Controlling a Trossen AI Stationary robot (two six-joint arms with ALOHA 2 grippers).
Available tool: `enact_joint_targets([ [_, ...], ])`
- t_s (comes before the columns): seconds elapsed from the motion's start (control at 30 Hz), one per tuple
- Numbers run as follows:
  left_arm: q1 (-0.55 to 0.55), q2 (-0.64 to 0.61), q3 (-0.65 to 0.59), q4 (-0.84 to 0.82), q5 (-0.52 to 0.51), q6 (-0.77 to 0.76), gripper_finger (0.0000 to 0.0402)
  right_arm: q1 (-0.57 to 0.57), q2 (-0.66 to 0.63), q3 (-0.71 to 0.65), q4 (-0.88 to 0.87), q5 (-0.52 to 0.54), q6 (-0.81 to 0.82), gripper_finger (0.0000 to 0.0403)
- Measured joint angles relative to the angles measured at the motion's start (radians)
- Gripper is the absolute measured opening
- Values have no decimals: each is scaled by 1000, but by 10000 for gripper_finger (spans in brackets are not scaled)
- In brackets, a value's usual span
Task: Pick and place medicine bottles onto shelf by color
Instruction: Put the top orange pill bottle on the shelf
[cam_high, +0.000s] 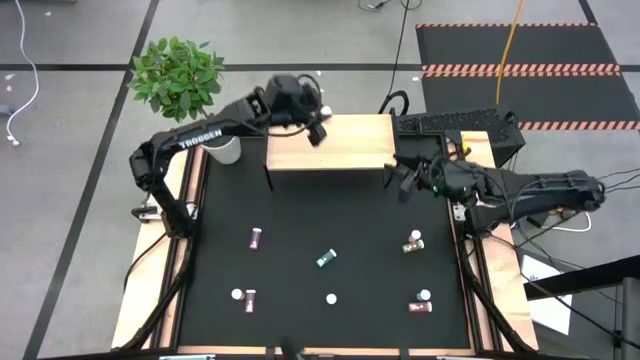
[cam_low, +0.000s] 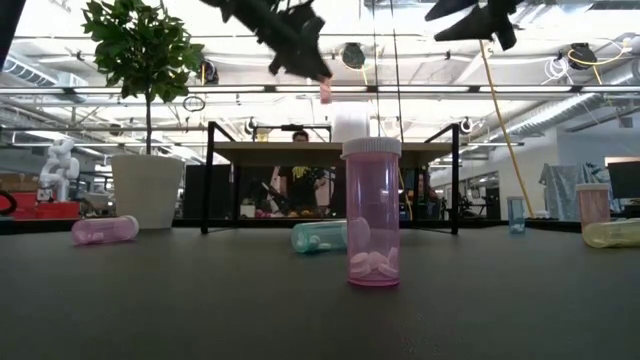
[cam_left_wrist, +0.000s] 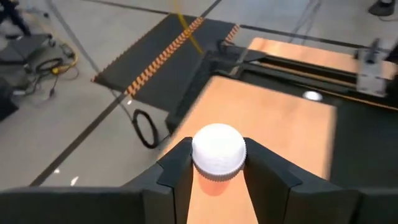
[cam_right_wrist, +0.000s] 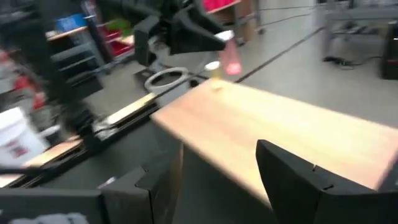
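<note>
My left gripper (cam_high: 318, 130) is shut on a pink bottle with a white cap (cam_left_wrist: 218, 149), held above the wooden shelf (cam_high: 335, 145) near the middle of its far edge. My right gripper (cam_high: 401, 181) is open and empty, raised beside the shelf's right end; its fingers also show in the right wrist view (cam_right_wrist: 211, 180). On the black table, a pink bottle (cam_high: 256, 238), a teal one (cam_high: 326, 258) and a yellow one (cam_high: 412, 243) lie on their sides. More bottles (cam_high: 244, 297) (cam_high: 421, 303) are near the front edge. One pink bottle (cam_low: 372, 215) stands upright. My left gripper pinches the pink bottle between its two fingers, at the top of the body just under the white cap (cam_left_wrist: 214, 177). The fingers come from above, pointing down. The bottle hangs upright below them (cam_low: 325, 92), clear of the shelf board.
A potted plant (cam_high: 178, 72) in a white pot (cam_low: 147, 190) stands at the table's far left corner. A dark object (cam_high: 455, 122) lies beyond the shelf's right end. A person (cam_low: 300, 175) shows in the room behind the shelf.
</note>
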Motion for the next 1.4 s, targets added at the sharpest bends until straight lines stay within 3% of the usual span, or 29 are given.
enact_joint_targets([
  [0.2, 120, 7, -10, -20, 76, 29, 127, -148, -2, 42, -24, -59, -15, 199],
  [0.47, 150, 6, -125, 50, 85, 60, 127, -281, 34, 44, -29, -185, -60, 199],
  [0.77, 149, 7, -250, 220, 69, 61, 127, -328, 32, 44, -43, -268, -100, 199],
  [0.93, 151, 8, -252, 215, 48, 105, 127, -359, 33, 44, -53, -324, -110, 199],
  [1.4, 152, 32, -252, 187, 38, 133, 127, -369, 33, 44, -61, -325, -147, 199],
])
